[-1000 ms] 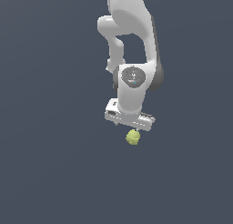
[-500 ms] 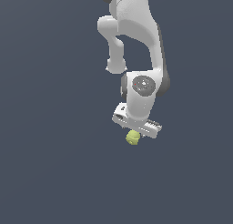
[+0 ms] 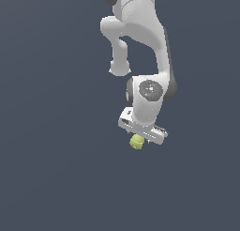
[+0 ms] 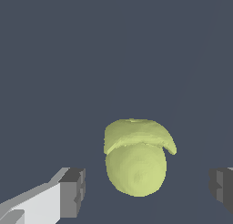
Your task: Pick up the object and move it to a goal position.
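The object (image 3: pixel 136 142) is a small yellow-green lumpy ball lying on the dark grey floor, just under the white hand. In the wrist view the object (image 4: pixel 135 166) sits between the two fingers, with a cap-like fold on one side. My gripper (image 3: pixel 139 138) is open and still above the object. One dark fingertip (image 4: pixel 73 191) and the other fingertip (image 4: pixel 222 189) each stand apart from the ball, with a gap on both sides. My gripper (image 4: pixel 148 191) is much wider than the ball.
The white arm (image 3: pixel 140 33) rises from the hand toward the top of the exterior view. The plain dark grey floor (image 3: pixel 51 169) surrounds the object on all sides.
The hand has shifted toward the exterior view's right, dropped a little and tilted. The ball has stayed where it was.
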{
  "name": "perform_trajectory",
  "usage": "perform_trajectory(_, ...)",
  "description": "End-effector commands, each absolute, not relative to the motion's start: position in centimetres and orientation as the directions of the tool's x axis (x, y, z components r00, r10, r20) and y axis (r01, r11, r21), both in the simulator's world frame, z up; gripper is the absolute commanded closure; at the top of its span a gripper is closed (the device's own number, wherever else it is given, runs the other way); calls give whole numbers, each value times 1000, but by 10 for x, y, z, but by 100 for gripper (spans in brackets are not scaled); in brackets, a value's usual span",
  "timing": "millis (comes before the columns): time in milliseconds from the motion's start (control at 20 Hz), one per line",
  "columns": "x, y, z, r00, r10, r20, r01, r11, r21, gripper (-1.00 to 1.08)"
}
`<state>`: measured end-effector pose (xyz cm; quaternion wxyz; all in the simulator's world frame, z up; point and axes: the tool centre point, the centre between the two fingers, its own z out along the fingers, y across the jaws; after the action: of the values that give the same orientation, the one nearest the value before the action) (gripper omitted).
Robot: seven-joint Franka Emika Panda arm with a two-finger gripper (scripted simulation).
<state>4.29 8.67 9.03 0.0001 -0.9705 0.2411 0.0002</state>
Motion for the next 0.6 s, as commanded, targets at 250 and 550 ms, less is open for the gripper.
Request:
perform_trajectory(250, 42, 86, 67, 883, -470, 0, -470, -883, 0, -92)
perform_trajectory(550, 42, 87, 42, 882, -471, 0, -471, -882, 0, -92)
